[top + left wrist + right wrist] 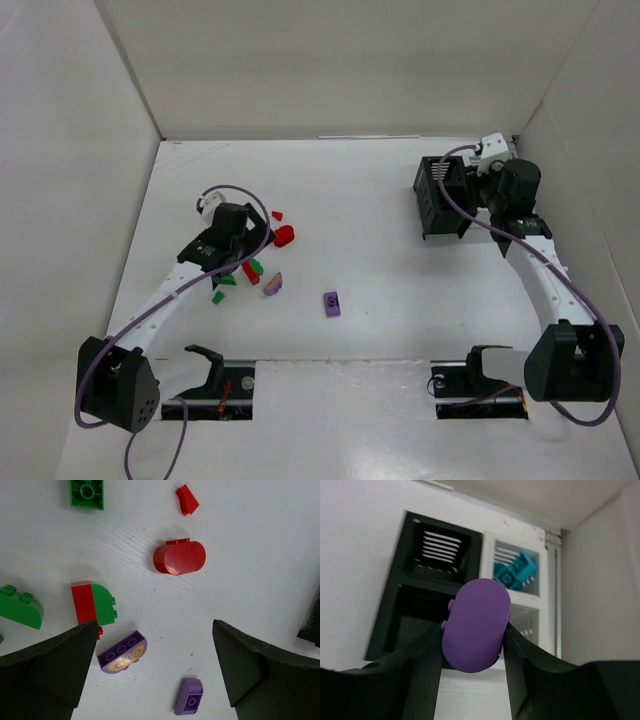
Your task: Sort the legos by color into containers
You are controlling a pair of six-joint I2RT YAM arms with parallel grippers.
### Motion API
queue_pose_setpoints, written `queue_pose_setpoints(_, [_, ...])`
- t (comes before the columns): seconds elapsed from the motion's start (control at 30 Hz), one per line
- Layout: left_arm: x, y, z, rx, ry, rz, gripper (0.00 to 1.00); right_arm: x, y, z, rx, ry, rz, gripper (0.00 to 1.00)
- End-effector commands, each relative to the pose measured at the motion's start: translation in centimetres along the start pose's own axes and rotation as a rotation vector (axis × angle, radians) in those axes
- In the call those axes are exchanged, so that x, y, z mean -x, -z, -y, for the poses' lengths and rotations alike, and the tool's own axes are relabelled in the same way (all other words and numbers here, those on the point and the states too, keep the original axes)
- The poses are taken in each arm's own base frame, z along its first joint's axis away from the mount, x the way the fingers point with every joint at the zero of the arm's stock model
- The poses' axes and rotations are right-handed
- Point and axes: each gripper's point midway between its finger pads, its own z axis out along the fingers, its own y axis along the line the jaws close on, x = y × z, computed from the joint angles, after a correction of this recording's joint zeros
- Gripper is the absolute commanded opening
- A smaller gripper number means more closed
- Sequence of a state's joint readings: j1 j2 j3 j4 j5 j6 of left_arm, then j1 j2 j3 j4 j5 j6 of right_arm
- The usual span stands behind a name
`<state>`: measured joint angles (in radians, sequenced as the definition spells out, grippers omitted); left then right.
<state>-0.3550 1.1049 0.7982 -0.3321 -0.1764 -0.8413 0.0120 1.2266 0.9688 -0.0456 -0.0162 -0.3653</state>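
Note:
My right gripper [472,630] is shut on a purple oval lego [476,625] and holds it above the containers [440,545], over the border between a black bin and a white bin [526,617]. The far white bin holds teal legos [516,571]. In the top view the right gripper [465,190] hangs at the right edge of the black bins [435,208]. My left gripper [155,626] is open and empty above loose legos: a purple one with gold print [122,652], a small purple one [189,696], a red oval [179,557], a red-and-green pair [93,603] and green ones [20,607].
Another green lego [87,492] and a small red piece [186,500] lie farther out. In the top view the legos are clustered left of centre [255,270], with one purple lego [332,304] apart. White walls enclose the table [370,260].

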Motion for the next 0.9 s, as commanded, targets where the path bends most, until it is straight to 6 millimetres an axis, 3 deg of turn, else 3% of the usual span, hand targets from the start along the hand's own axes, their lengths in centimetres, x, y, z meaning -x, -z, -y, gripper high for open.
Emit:
queue_pose_setpoints(0.0, [-1.8,-0.6,-1.1,0.033,-0.039,-0.034,0.96,-2.0,1.0,2.6,-0.044,0.012,-0.076,0.29])
queue_pose_setpoints(0.23, [-3.7,-1.4,-2.2,0.081,-0.052,-0.086,0.96,-3.8,-0.3,4.5,-0.101,0.012,-0.164,0.34])
queue_pose_setpoints(0.43, [-4.1,-1.8,-2.5,0.098,-0.048,-0.098,0.96,-5.4,-1.2,6.2,-0.188,0.014,-0.233,0.35])
queue_pose_setpoints(0.6, [-4.9,-2.1,-2.2,0.089,-0.057,-0.129,0.96,-5.9,-2.8,7.0,-0.206,0.023,-0.242,0.42])
queue_pose_setpoints(0.73, [-5.3,-2.2,-2.7,0.125,-0.066,-0.139,0.96,-6.2,-3.4,6.6,-0.183,0.022,-0.246,0.69])
queue_pose_setpoints(0.77, [-5.3,-2.2,-2.7,0.125,-0.066,-0.139,0.96,-6.2,-3.4,6.6,-0.182,0.022,-0.246,0.94])
queue_pose_setpoints(0.8, [-5.4,-2.1,-2.9,0.132,-0.068,-0.144,0.96,-5.6,-3.1,6.8,-0.188,0.022,-0.232,1.0])
queue_pose_setpoints(0.87, [-5.4,-2.1,-2.8,0.133,-0.056,-0.143,0.96,-4.8,-2.6,7.0,-0.197,0.022,-0.212,1.0])
